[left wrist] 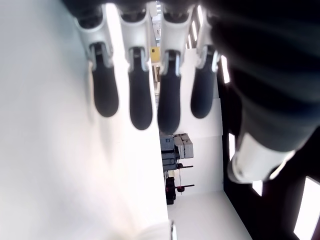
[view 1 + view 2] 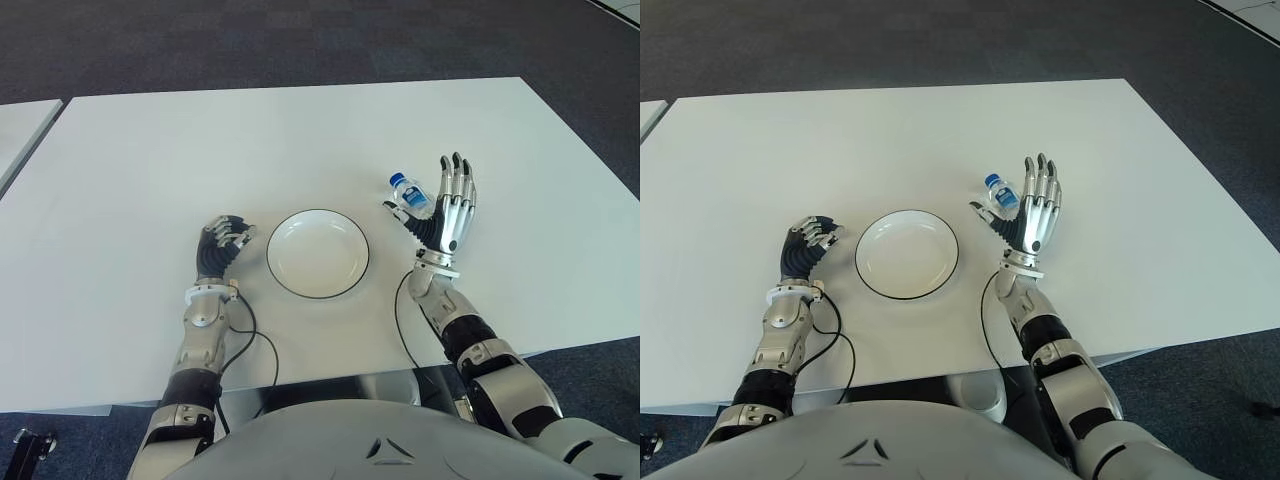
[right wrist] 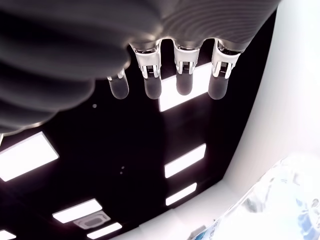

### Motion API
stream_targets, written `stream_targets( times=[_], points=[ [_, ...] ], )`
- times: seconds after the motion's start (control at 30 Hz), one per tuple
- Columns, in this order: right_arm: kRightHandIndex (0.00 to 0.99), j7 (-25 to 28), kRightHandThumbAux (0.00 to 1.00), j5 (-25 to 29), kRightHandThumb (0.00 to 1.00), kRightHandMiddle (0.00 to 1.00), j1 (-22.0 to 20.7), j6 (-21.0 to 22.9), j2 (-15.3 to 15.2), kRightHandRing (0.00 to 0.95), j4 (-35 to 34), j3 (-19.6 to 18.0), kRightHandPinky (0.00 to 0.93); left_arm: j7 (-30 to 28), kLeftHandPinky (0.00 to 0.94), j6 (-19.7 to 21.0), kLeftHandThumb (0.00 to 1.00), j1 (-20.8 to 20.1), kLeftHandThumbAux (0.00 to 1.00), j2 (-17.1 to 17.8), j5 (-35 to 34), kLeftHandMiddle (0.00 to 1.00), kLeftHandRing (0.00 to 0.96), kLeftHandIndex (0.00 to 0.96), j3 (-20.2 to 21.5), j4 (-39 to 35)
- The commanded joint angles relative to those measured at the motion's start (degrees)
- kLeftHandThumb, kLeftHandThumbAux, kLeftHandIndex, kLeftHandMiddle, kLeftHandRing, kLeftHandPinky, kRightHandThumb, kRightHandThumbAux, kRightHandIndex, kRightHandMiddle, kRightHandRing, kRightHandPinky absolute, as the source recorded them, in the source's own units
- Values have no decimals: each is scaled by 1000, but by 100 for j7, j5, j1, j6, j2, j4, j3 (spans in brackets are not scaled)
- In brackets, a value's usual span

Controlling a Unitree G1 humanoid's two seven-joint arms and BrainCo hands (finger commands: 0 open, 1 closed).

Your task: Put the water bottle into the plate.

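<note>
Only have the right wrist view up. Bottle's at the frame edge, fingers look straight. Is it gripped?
Observer: No. In the eye views the right hand is open with straight fingers. The bottle is at its palm side by the thumb. I cannot tell if they touch.
Operator: Where's the plate from there?
Observer: The plate is to the left of the bottle, apart from it, with nothing in it.
Operator: Left hand in the way?
Observer: No. The left hand shows left of the plate, fingers curled, holding nothing.
</note>
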Motion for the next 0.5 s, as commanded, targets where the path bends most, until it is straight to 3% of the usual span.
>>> stream_targets(
  times=[0.03,0.5],
  points=[
    [0,803,354,269,570,0,-47,392,50,0,-142,-74,0,-54,449,376,702,267,721,-73,-59,470,450,428,12,372],
    [0,3110,300,-151,526,0,-187,2118,-308,0,-832,296,0,3,464,379,704,305,721,-97,-9,477,460,429,3,322]
  ],
)
